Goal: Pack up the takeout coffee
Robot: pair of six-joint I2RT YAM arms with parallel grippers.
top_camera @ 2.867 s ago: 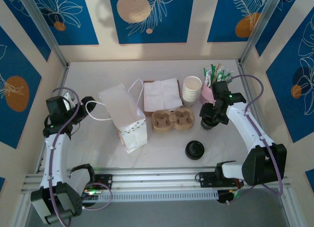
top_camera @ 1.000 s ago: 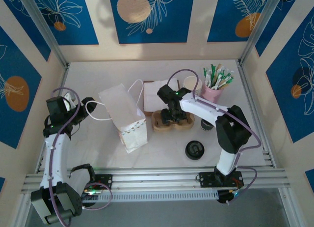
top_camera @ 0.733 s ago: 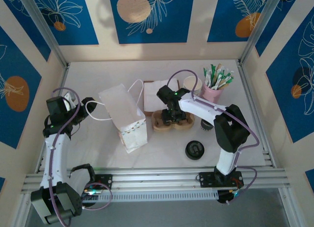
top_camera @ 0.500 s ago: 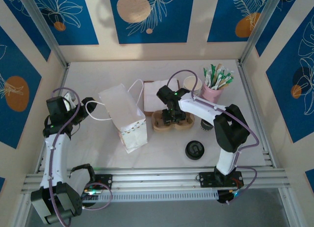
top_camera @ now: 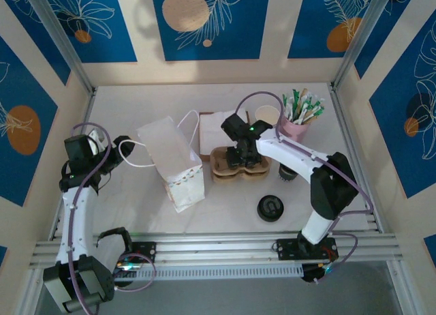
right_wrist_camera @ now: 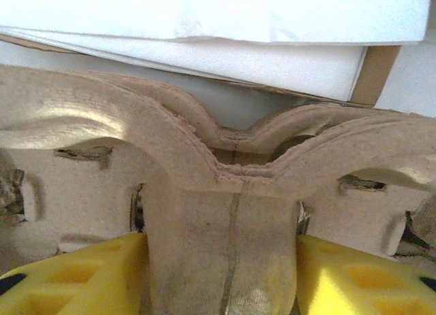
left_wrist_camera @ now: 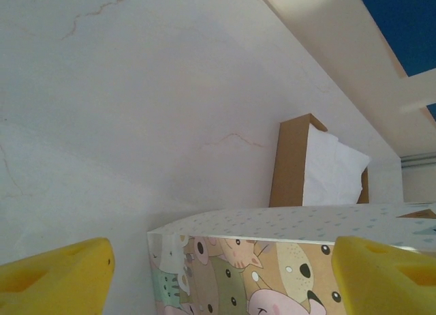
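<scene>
White table (top_camera: pixel 225 206): right gripper (right_wrist_camera: pixel 221 274) clamps cup carrier (top_camera: pixel 259 167) by its middle ridge; left gripper (left_wrist_camera: pixel 221 274), nine o'clock, gapes wide, empty.

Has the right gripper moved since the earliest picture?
Yes. The right gripper went left, from beside the pink cup to the carrier, so it is nearer the bag.

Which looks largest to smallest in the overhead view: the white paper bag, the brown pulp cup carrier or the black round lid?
1. white paper bag
2. brown moulded-pulp cup carrier, clearly smaller than the bag
3. small black round lid, smallest
</scene>
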